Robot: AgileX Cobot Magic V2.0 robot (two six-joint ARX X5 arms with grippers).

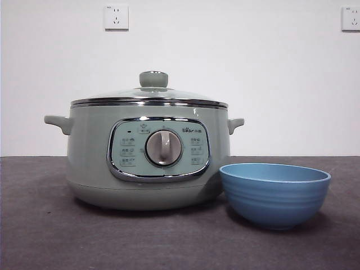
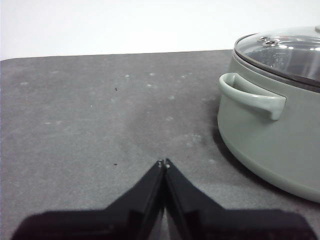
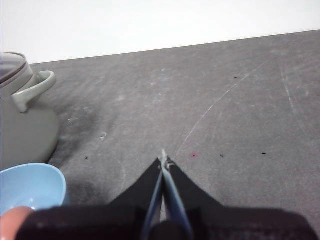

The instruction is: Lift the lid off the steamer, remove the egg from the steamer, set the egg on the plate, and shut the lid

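Note:
The sage-green steamer [image 1: 90, 157] stands left of centre on the table, and the glass lid [image 1: 149, 94] sits closed on it. Just to its right is the blue plate [image 1: 274, 194], a ribbed bowl whose inside is hidden in the front view. In the right wrist view a small pale orange rounded shape, apparently the egg [image 3: 12, 220], shows at the plate [image 3: 30, 182]; whether it lies inside I cannot tell. My right gripper [image 3: 164, 159] is shut and empty over bare table beside the plate. My left gripper [image 2: 163, 162] is shut and empty, off the steamer's [image 2: 270, 140] handle side.
Dark grey tabletop [image 1: 56, 242] runs around both objects. A white wall with two power sockets [image 1: 116, 17] stands behind. Neither arm shows in the front view.

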